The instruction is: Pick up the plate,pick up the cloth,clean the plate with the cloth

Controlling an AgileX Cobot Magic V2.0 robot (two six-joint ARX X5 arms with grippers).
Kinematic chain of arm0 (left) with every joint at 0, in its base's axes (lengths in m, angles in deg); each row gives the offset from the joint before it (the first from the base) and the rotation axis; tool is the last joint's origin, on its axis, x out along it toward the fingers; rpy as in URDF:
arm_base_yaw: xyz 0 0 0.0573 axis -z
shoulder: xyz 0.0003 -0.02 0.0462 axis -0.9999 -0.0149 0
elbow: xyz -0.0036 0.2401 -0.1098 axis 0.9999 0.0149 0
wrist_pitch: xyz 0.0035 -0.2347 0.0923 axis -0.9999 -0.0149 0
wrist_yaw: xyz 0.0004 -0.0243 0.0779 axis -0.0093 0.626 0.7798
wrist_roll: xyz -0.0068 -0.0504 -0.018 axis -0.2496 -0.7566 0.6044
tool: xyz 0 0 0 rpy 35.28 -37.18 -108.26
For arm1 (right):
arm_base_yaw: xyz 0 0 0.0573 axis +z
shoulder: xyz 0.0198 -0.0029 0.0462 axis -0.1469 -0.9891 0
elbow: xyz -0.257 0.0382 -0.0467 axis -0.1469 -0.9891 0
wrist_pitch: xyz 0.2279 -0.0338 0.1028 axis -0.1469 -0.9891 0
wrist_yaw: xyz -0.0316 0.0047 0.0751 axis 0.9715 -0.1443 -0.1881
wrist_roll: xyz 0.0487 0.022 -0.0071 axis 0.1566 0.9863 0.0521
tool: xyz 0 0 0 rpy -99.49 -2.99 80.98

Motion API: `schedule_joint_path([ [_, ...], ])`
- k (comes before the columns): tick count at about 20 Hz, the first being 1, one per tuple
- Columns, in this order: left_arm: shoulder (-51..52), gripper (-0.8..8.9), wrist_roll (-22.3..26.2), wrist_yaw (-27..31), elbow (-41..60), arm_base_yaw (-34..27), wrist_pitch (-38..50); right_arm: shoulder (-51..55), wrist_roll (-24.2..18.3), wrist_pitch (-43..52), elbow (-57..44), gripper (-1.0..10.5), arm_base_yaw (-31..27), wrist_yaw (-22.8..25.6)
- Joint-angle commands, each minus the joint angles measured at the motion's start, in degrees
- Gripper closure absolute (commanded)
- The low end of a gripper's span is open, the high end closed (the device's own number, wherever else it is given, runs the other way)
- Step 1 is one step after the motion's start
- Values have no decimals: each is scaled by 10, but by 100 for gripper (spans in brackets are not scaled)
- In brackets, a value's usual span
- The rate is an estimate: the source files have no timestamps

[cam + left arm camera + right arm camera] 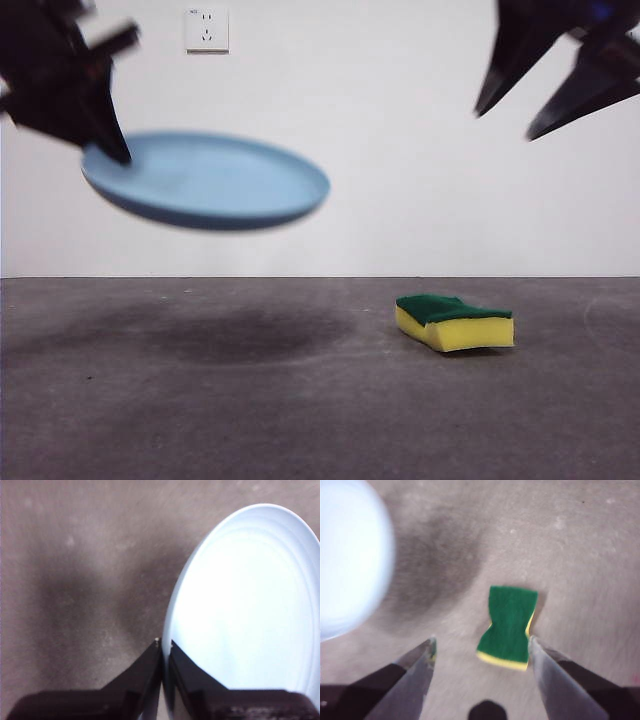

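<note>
Across front view: plate (210,181) aloft, near-level, blurred, rim pinched by left gripper (108,150); cloth (455,321) flat on table (250,400), green up. Left wrist: jaws clamped on rim, far edge cropped. Right wrist: right gripper (481,647) spread wide, empty, above cloth, long axis roughly along jaws.

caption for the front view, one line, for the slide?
Left gripper holds the light-blue plate by its rim in the air; open right gripper hangs above the sponge on the table.

Lab bench: bare wall (400,150), socket (207,30), grey table (250,400).
</note>
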Motion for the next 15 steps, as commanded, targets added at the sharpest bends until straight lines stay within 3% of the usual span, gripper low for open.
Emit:
schedule_joint_path([
  [1, 49, 821, 12, -3, 5, 2, -33, -61, -19, -1, 31, 632, 30, 41],
  [8, 104, 821, 26, -3, 5, 2, -102, -232, -29, 4, 77, 633, 62, 106],
  [15, 104, 821, 26, -3, 5, 3, -107, -331, -29, 36, 77, 654, 62, 105],
])
